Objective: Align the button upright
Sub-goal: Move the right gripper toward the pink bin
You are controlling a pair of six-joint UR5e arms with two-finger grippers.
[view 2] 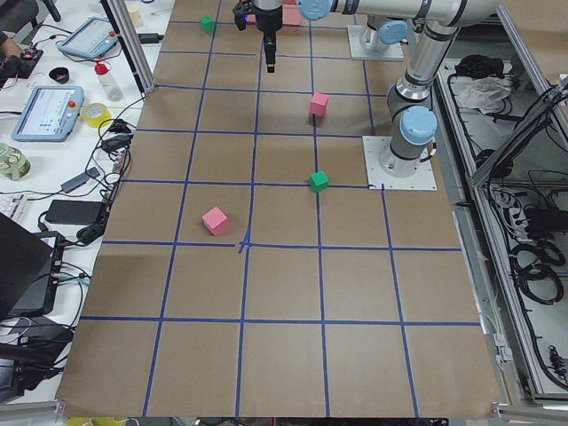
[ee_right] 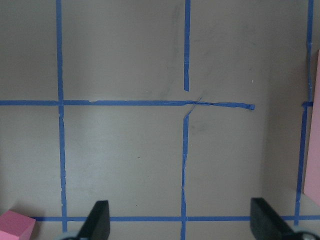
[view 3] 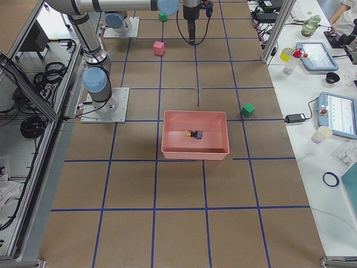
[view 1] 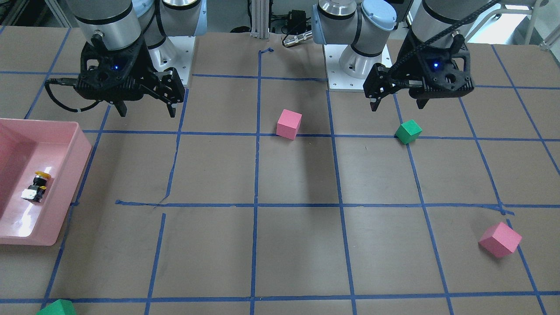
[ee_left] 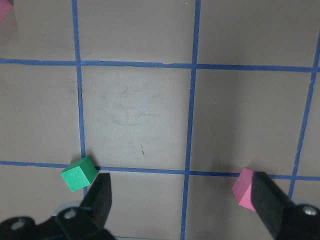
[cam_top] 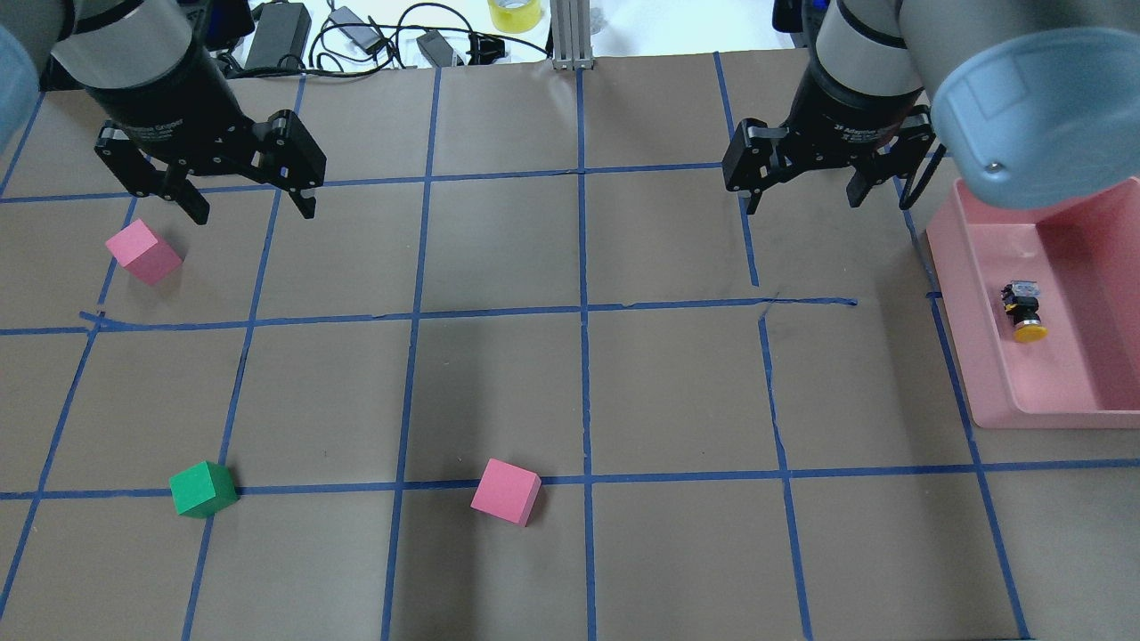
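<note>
The button (cam_top: 1024,312) lies on its side on the floor of a pink bin (cam_top: 1051,418) at the robot's right end of the surface (cam_top: 668,383). Its yellow cap points toward the robot's side and its white and blue base points away from it. It sits apart from the bin's walls, and nothing touches it. The right gripper (cam_top: 802,203) hangs above bare surface beside the bin, on the side toward the middle of the surface. Its fingers are spread wide with nothing between them, and its wrist view shows only taped grid lines beneath, with a sliver of the bin at the edge and part of a pink cube in a corner. The left gripper (cam_top: 254,214) hangs over the other end of the surface, also spread wide and empty. A pink cube (cam_top: 142,252) rests on the surface near the left gripper, on the side away from the robot. A green cube (cam_top: 203,489) sits nearer the robot's base on a tape line. A second pink cube (cam_top: 506,491) sits close to the centre line, just beside another tape line. In the front-facing view a further green cube (view 1: 57,308) shows at the bottom edge, beyond the bin on the operators' side. Blue tape divides the brown surface into squares.
</note>
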